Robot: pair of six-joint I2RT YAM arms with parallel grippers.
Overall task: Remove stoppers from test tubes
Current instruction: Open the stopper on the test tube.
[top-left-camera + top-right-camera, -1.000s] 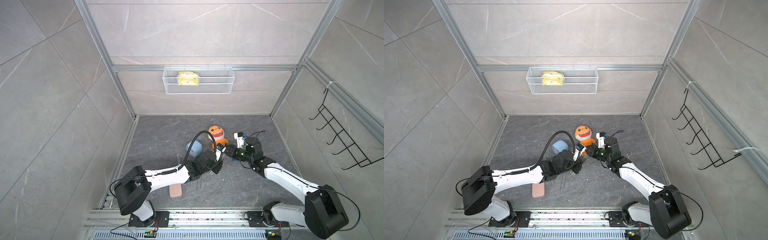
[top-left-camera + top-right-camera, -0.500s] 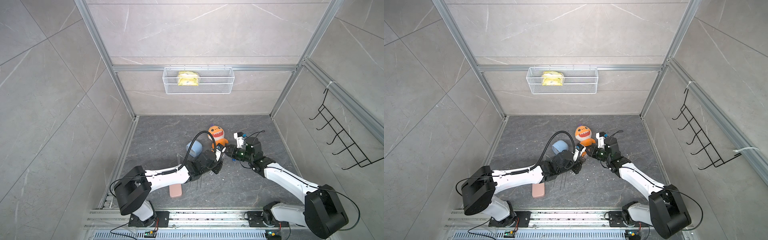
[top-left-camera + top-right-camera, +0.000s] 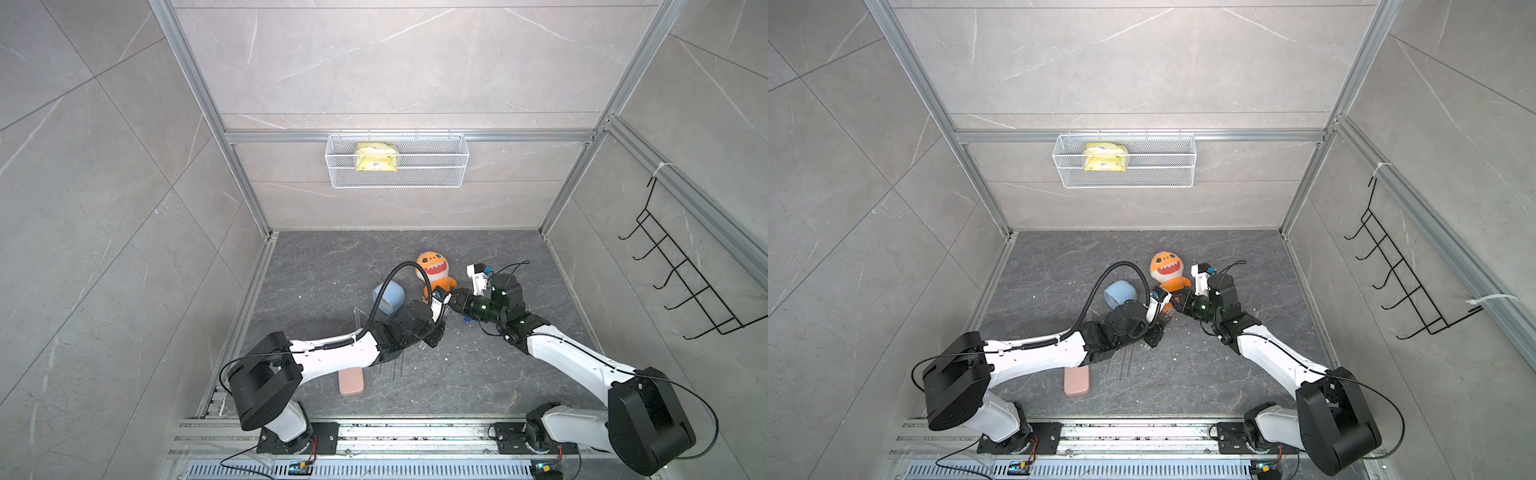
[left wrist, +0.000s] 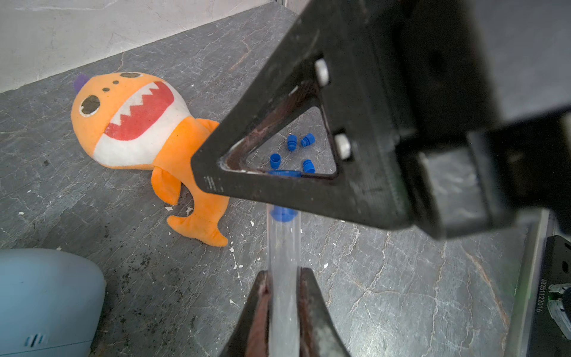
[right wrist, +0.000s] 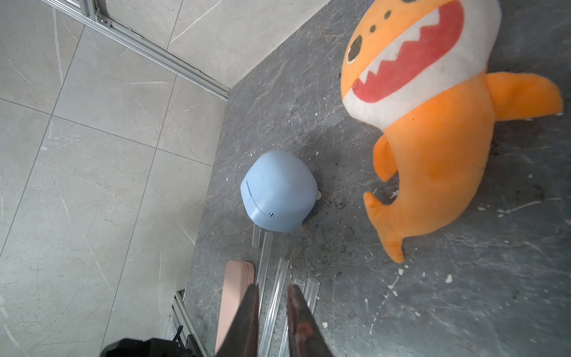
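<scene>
Step seems the last pull: your left hand (image 4: 282,275) pinches the tube (image 4: 282,247), right hand (image 5: 273,289) is still closing on its stopper (image 4: 281,214); draw straight out

Test tube (image 4: 283,244) clear, glossy — plush toy (image 4: 133,123) fuzzy cloth.

Floor (image 3: 332,266): plush (image 3: 432,268), cup (image 3: 390,297), case (image 3: 351,383), tubes (image 5: 280,278), stoppers (image 4: 275,160)

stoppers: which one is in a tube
The stopper plugged into the test tube that the left gripper holds. The other four stoppers lie loose on the floor, in no tube.
</scene>
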